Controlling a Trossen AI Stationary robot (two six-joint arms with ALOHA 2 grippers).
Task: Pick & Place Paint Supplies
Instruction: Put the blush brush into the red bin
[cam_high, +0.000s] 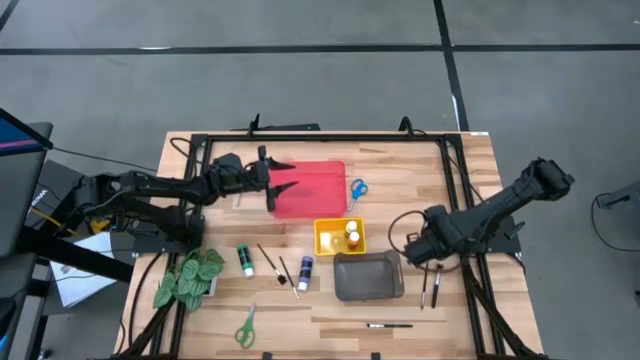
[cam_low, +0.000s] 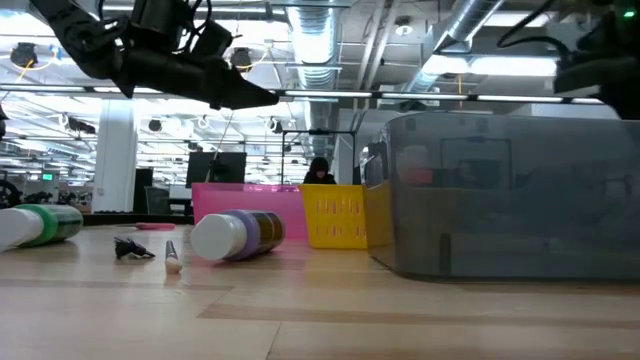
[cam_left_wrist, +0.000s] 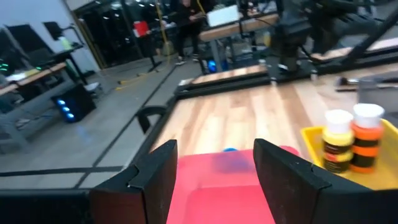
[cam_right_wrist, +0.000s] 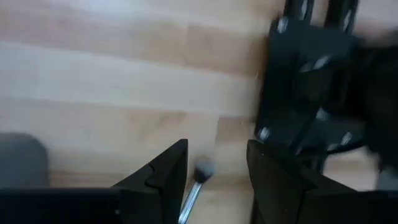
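Worktop (cam_high: 400, 170): pale wood planks with a black frame along its edges.
Left arm: reaches in from the left side; left hand (cam_high: 277, 185) hovers over the red tray (cam_high: 325, 180), fingers (cam_left_wrist: 155, 177) spread apart, nothing between them.
Right arm: reaches in from the right side; right hand (cam_high: 418, 252) sits low beside the grey tray (cam_high: 368, 277), fingers (cam_right_wrist: 166, 173) parted, holding nothing; a brush tip (cam_right_wrist: 202, 169) shows between them on the wood.
Yellow tray (cam_high: 340, 237): between the red and grey trays, holding two upright paint bottles (cam_left_wrist: 351, 137), one yellow and one orange-red.
Fake plant (cam_high: 190, 277): near the front left corner.
Scissors: blue pair (cam_high: 357, 189) just right of the red tray; green pair (cam_high: 245, 326) at the front edge.
Loose bottles: green bottle (cam_high: 244, 260) and purple bottle (cam_high: 304, 271) lying on the wood left of the grey tray.
Brushes: two (cam_high: 431, 285) right of the grey tray, two (cam_high: 270, 262) between the loose bottles, one (cam_high: 388, 325) near the front edge.
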